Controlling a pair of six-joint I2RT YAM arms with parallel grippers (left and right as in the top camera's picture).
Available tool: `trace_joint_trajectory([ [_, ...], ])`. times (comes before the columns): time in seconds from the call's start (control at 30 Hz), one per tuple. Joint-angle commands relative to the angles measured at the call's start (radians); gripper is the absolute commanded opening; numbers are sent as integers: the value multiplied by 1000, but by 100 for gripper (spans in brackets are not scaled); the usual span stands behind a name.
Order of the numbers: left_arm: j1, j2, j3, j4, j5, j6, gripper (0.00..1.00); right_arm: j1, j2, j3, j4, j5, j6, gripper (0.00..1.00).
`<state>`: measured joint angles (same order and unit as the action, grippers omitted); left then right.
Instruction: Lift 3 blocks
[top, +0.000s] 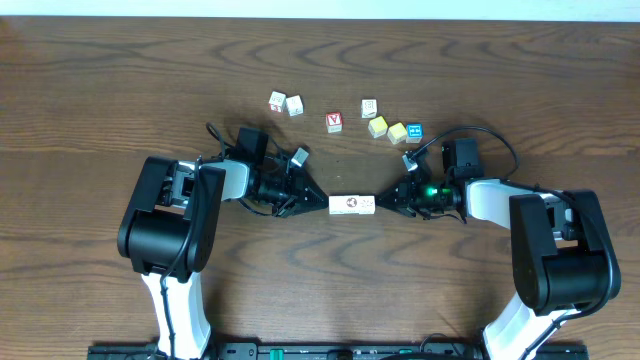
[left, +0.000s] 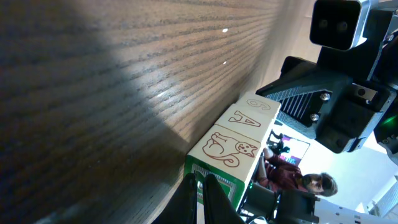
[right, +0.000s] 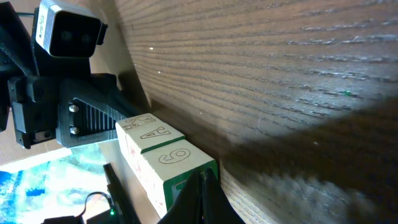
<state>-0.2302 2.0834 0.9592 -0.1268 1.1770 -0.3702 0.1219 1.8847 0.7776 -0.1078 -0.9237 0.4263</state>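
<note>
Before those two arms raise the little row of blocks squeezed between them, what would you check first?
1. Row of three blocks complete, faces lined up, no gap showing: ok.
2. Left gripper shut, tip pressed against one end of the row: ok.
3. Right gripper shut, tip pressed against the opposite end: ok.
4. Both tips meet the row near mid-height: cannot tell.
5. Row clear of the table: cannot tell.
6. Loose blocks farther back stand apart from the row: ok.
</note>
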Motion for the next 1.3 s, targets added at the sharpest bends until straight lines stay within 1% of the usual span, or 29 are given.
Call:
trace_joint_trajectory([
  [0.0,-23,17,-9,-2,21,-10,7,29,1,-3,3,-83,8,1],
  [0.33,-23,17,-9,-2,54,-14,7,29,1,-2,53,-155,83,1],
  [0.77,-23,6,-9,-2,72,-35,7,29,0,-2,53,-156,94,1],
  [1.0,-23,-32,-9,-2,72,-36,7,29,0,0,53,-156,98,1],
  [1.27,-23,-43,-9,-2,73,-63,7,34,0,0,101,-199,135,1],
])
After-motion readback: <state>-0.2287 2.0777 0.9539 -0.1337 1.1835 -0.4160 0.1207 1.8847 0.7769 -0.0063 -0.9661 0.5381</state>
